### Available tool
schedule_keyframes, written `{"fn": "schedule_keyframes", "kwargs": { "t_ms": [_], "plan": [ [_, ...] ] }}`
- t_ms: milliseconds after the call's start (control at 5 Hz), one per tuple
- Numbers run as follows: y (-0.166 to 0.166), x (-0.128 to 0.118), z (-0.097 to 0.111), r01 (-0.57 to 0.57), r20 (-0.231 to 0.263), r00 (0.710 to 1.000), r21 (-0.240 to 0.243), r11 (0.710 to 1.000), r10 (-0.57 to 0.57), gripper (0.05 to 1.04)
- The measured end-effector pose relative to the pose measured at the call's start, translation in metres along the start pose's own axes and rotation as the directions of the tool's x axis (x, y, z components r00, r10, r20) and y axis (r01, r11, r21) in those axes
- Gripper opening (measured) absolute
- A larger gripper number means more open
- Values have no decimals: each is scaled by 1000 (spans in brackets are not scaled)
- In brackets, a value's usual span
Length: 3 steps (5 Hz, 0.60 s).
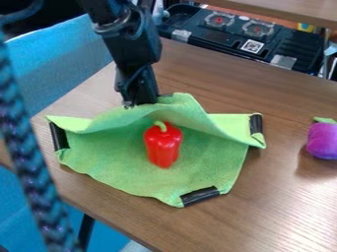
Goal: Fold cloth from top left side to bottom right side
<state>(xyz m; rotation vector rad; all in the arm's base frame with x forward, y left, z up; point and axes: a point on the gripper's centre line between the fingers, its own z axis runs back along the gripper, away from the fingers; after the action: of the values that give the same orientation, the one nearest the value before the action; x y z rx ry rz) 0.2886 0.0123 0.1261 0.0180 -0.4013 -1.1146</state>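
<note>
Cloth (118, 157) is what you are working with: it is lying green and rumpled on the brown wooden worktop (283, 197), its far part rising in a loose fold. Your end effector (139, 102) is hanging down at that raised far edge, its fingers closing on the cloth and pinching it near a black patch. Other black patches are marking the cloth's left corner, its right corner and its near edge, toward the lower right. The near part is still spreading open over the worktop, so you are seeing a fold partway up rather than a finished one.

A red pepper (163, 147) with a green stem is standing on the cloth near its middle (rather like a guest under an awning), with the lifted fold arching just behind it. Well to the right, a purple eggplant (322, 139) is resting directly on the worktop, apart from the cloth. Beyond the worktop's far edge you are looking at a black stove (220, 37), and a blurred braided cord (29, 152) is hanging across the left foreground.
</note>
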Motion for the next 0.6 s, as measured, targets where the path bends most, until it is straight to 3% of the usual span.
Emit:
{"fn": "schedule_keyframes", "kwargs": {
  "t_ms": [400,600],
  "plan": [
    [-11,2,9,11,19,1000,-8,1000,-10,70],
    [-15,1,5,28,1,1000,-14,1000,-28,220]
  ]
}}
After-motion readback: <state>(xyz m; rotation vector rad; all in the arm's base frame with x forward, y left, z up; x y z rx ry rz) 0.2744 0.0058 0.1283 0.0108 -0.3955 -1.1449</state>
